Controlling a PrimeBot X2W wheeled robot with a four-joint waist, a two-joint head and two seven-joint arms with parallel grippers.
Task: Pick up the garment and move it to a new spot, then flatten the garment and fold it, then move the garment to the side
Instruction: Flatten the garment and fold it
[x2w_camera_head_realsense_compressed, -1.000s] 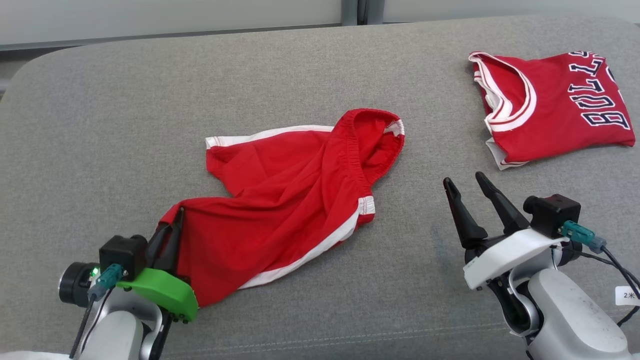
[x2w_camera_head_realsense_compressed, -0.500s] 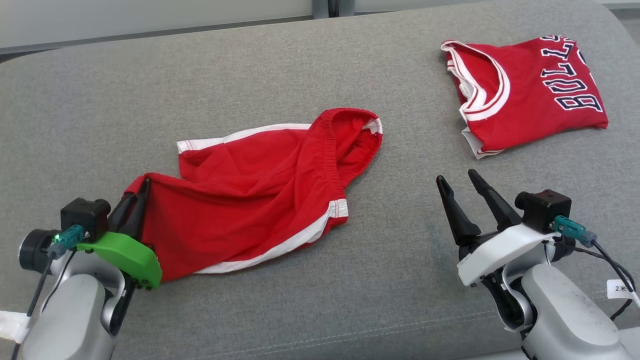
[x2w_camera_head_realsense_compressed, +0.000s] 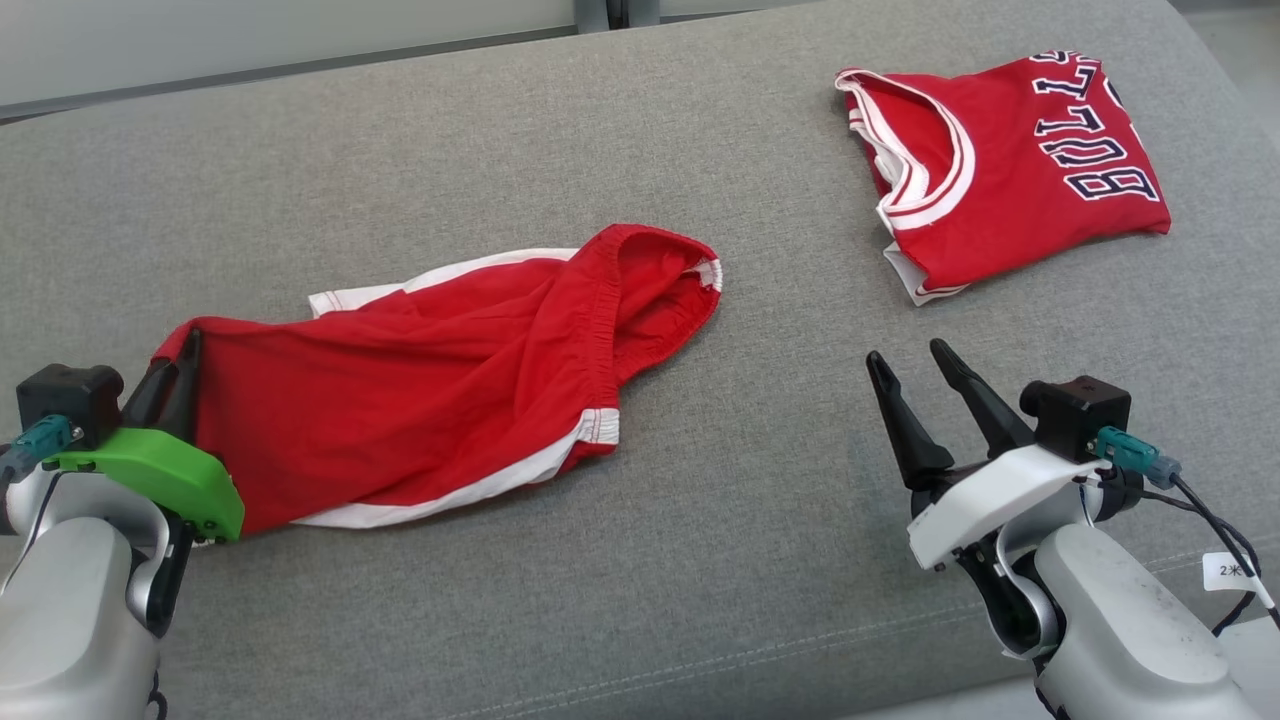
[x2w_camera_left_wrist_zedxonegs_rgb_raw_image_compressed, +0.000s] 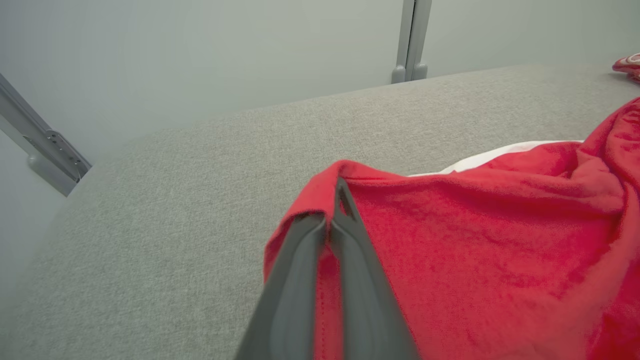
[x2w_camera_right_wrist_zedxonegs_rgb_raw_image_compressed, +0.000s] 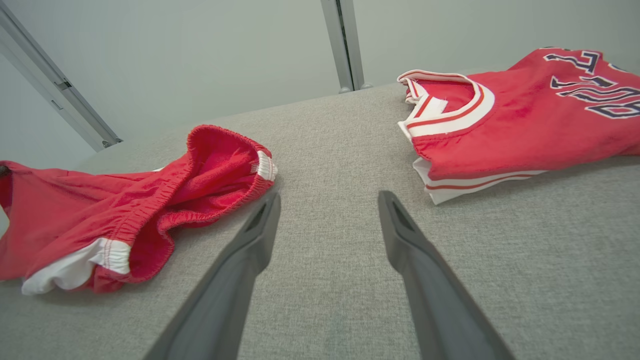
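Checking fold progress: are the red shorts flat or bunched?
Bunched, not flat: the red shorts lie wrinkled, waistband gaping open, one corner pinched in the left claw.

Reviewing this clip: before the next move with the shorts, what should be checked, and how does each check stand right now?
1. Grip: left gripper shut on a corner of the shorts: ok.
2. Free arm: right gripper open, clear of cloth, over bare cushion: ok.
3. Flatness: shorts bunched, waistband gaping open: not ok.
4. Spacing: shorts lie apart from the jersey: ok.
5. Layers pinched, one or both: cannot tell.
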